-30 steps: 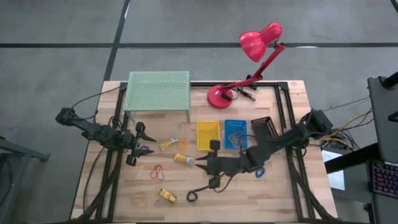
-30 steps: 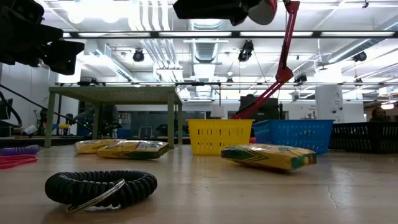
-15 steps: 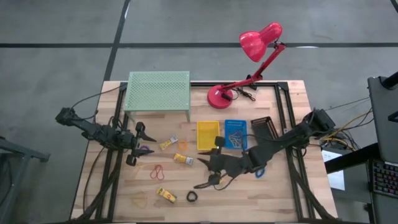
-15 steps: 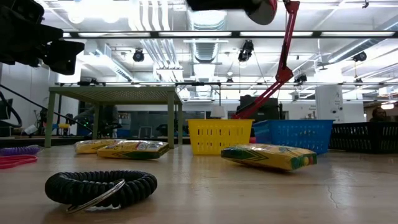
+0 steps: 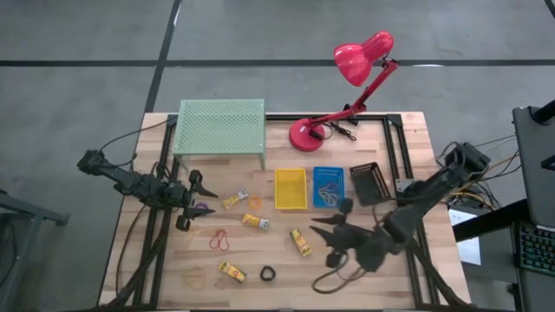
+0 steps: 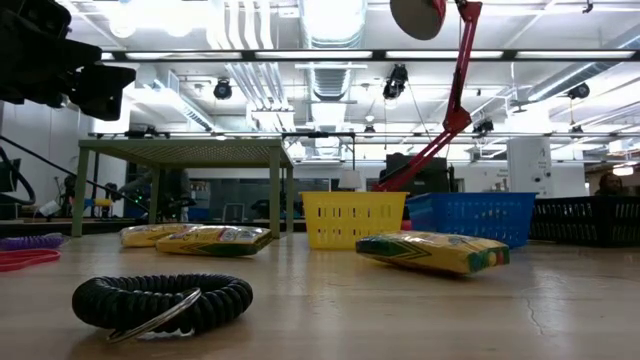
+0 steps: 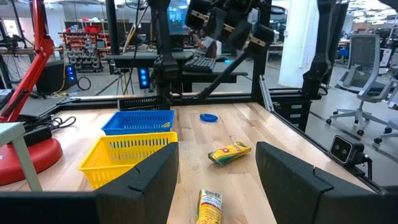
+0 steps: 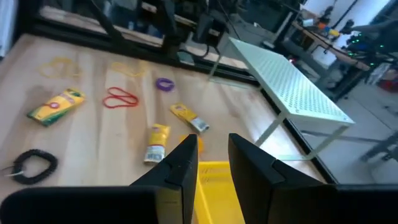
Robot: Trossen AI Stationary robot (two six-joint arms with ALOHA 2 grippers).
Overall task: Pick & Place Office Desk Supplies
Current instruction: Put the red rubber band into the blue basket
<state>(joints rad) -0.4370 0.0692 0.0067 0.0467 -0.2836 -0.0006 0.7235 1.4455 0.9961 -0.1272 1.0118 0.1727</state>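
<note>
Several yellow packets (image 5: 301, 242) (image 5: 255, 222) lie flat on the wooden table. With them are a red band (image 5: 220, 239), a purple ring (image 5: 201, 208) and a black coil ring (image 5: 268, 274). A blue ring (image 7: 209, 117) shows in the left wrist view. My right gripper (image 5: 326, 243) hangs above the table right of the middle packet. Its fingers (image 8: 180, 168) stand a narrow gap apart, with the yellow basket showing between them. At the left, beside the purple ring, my left gripper (image 5: 189, 201) waits open and level with nothing between its fingers.
A yellow basket (image 5: 290, 188), a blue one (image 5: 329, 186) and a black one (image 5: 368, 182) stand in a row at mid-table. The pale green mesh shelf (image 5: 219, 128) and the red desk lamp (image 5: 347, 87) occupy the far side. Yellow bands (image 5: 195, 279) lie near the front left.
My right gripper has swung toward the table's right edge and risen, leaving the top of the low view. The yellow packet it stood over now shows uncovered and lies where it was.
</note>
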